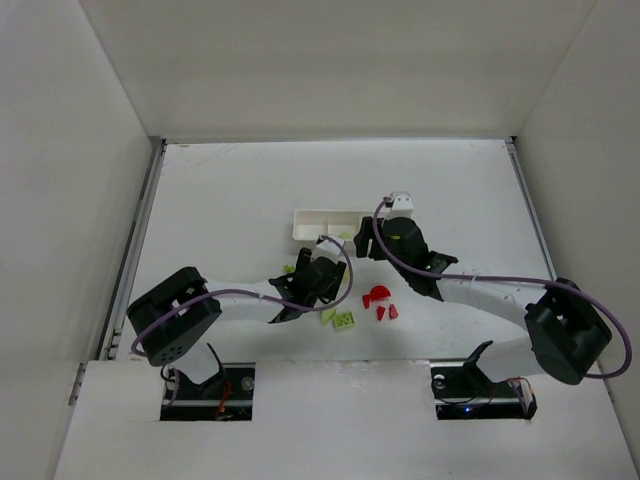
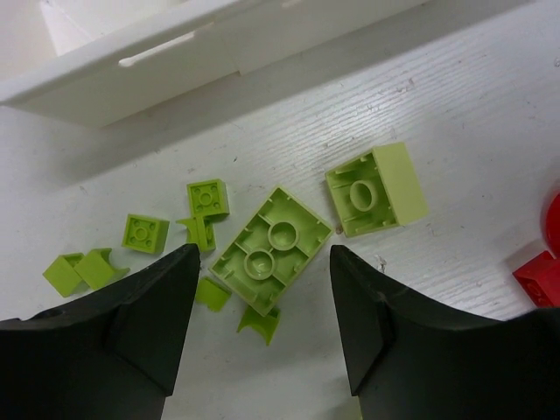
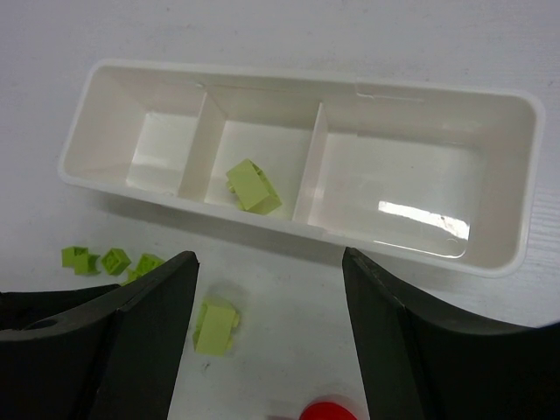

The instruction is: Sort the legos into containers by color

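The white tray [image 3: 297,83] has three containers in a row, and one lime-green lego [image 3: 254,186] lies in the middle one. My right gripper [image 3: 269,258] hovers open and empty just in front of the tray, above a green brick [image 3: 216,329] and a red piece [image 3: 328,409]. My left gripper [image 2: 262,254] is open low over the table, its fingers either side of an upside-down green brick [image 2: 267,248]. Another green brick [image 2: 376,190] and several small green bits [image 2: 144,234] lie around it. Red legos [image 1: 380,298] sit between the arms.
High white walls enclose the table on three sides. In the top view, the right gripper [image 1: 385,245] covers the right end of the tray [image 1: 320,222], and the left gripper [image 1: 305,290] stands close to it on the left. A red piece [image 2: 538,278] lies at the left wrist view's right edge.
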`<state>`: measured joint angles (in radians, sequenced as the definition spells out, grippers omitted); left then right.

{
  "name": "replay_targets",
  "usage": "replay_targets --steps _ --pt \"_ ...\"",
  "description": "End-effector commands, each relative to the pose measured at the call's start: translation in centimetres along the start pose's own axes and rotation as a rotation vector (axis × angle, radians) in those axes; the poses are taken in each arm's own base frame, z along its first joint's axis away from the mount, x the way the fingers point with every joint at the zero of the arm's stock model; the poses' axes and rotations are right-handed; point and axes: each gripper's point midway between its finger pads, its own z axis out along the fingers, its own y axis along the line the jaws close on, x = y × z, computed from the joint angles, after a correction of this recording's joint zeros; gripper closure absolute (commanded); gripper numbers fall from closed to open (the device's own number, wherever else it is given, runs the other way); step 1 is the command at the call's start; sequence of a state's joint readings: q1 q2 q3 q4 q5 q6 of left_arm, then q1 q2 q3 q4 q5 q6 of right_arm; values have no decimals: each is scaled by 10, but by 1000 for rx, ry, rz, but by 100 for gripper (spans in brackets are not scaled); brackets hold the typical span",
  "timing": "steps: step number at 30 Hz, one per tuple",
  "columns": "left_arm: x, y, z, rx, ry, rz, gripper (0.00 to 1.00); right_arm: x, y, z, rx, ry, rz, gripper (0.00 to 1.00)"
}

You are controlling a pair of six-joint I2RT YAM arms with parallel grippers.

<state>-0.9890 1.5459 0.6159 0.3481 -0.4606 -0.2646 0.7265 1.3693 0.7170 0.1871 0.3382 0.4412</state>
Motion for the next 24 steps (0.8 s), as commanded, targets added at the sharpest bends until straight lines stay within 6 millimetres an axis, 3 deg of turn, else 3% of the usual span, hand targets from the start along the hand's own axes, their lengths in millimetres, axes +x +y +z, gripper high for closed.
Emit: replay_targets --steps 1,13,16,24 --pt "-28 -7 2 1 -69 -4 41 -16 10 0 -35 -53 18 27" --pt "-21 -10 11 -9 -36 28 56 -20 5 -6 -32 -72 38 27" --pt "-20 -7 7 -8 -43 20 68 -21 3 -6 -28 -73 40 27" --pt "-62 7 -21 -20 -177 -73 77 -24 1 -8 -22 -84 45 27"
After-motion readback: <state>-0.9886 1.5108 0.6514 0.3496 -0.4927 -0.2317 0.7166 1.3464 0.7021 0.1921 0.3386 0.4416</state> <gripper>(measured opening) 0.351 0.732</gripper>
